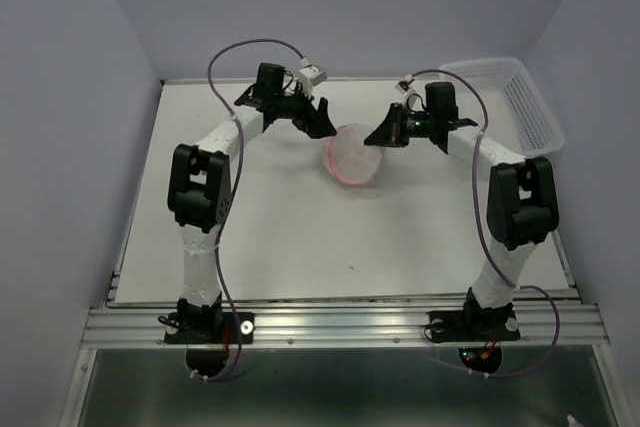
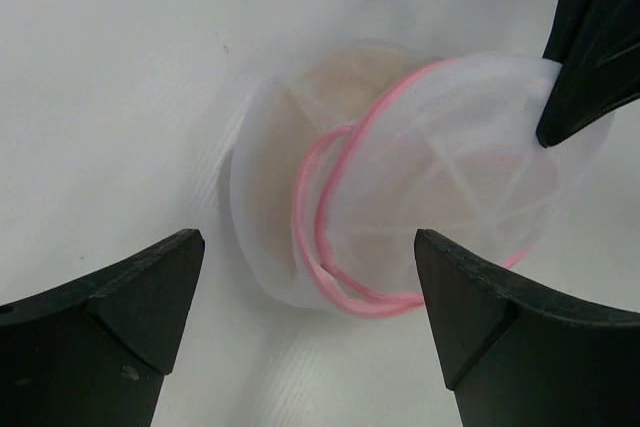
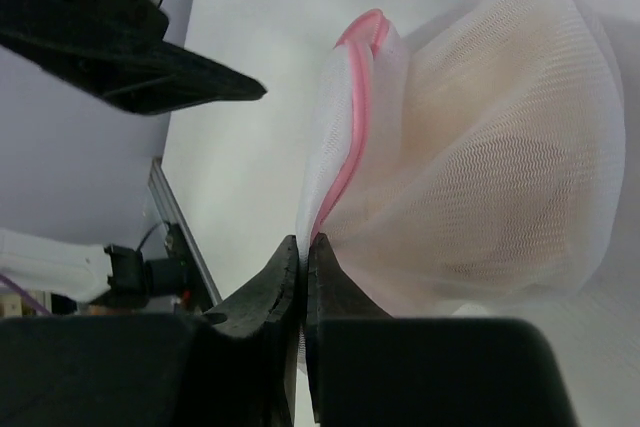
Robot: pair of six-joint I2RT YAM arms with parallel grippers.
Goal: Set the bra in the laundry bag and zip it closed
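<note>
From above, the laundry bag (image 1: 352, 155) hangs above the surface (image 1: 300, 237) at upper centre, between the left gripper (image 1: 320, 125) and the right gripper (image 1: 376, 135). In the left wrist view, the left gripper stands wide open, holding nothing, and the peach bra (image 2: 290, 152) shows through the mesh. In the right wrist view, the right gripper is pinched onto the bag's rim by the pink zipper band (image 3: 358, 97).
</note>
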